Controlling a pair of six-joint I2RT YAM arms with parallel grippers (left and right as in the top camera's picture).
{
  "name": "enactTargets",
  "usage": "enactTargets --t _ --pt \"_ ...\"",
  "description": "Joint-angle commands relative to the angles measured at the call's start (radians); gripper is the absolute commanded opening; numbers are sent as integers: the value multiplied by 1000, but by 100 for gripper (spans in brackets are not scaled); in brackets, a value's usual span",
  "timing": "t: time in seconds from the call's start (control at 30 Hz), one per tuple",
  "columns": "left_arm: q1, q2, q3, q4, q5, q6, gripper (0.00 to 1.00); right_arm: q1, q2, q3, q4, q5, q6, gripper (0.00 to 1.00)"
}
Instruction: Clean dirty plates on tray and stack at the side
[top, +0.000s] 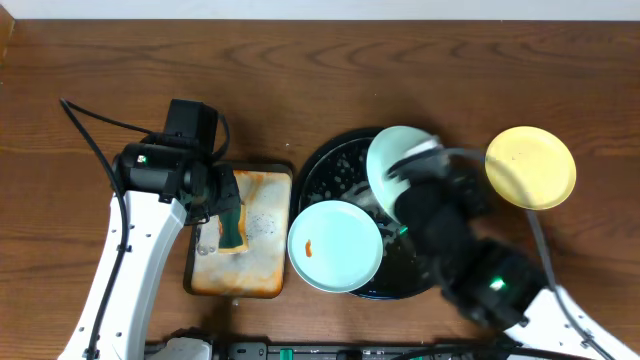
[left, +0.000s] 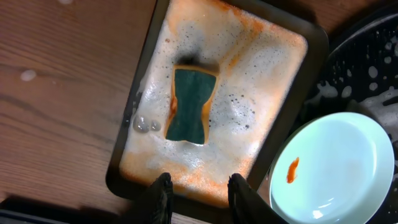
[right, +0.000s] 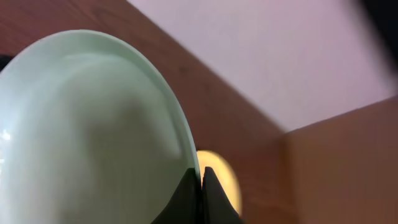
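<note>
My right gripper (top: 403, 180) is shut on the rim of a mint-green plate (top: 392, 158), holding it tilted on edge above the black foamy tray (top: 330, 165). In the right wrist view the plate (right: 87, 130) fills the left and the fingertips (right: 201, 177) pinch its edge. A second mint plate (top: 335, 245) with an orange smear lies over the tray's front left rim. The pale yellow plate (top: 530, 166) sits on the table to the right. My left gripper (top: 225, 205) hovers open over the rusty tray, nothing between its fingers (left: 163, 196).
The rectangular rusty-orange tray (top: 265, 265) holds foam and a green-yellow sponge (left: 189, 104) lying flat near its middle. The smeared mint plate (left: 336, 168) lies close beside this tray's right edge. Wooden table surrounds both trays; a wall rises behind the table.
</note>
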Motion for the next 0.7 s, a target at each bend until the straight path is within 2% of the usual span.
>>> enactTargets --t 0.0,0.17,0.67 --pt "6 -8 -4 0 -2 6 32 97 63 17 4 307 -83 1" --pt "6 -8 -4 0 -2 6 31 129 136 17 6 425 -86 1" --pt "6 -8 -4 4 -2 6 31 128 161 17 20 433 -90 1"
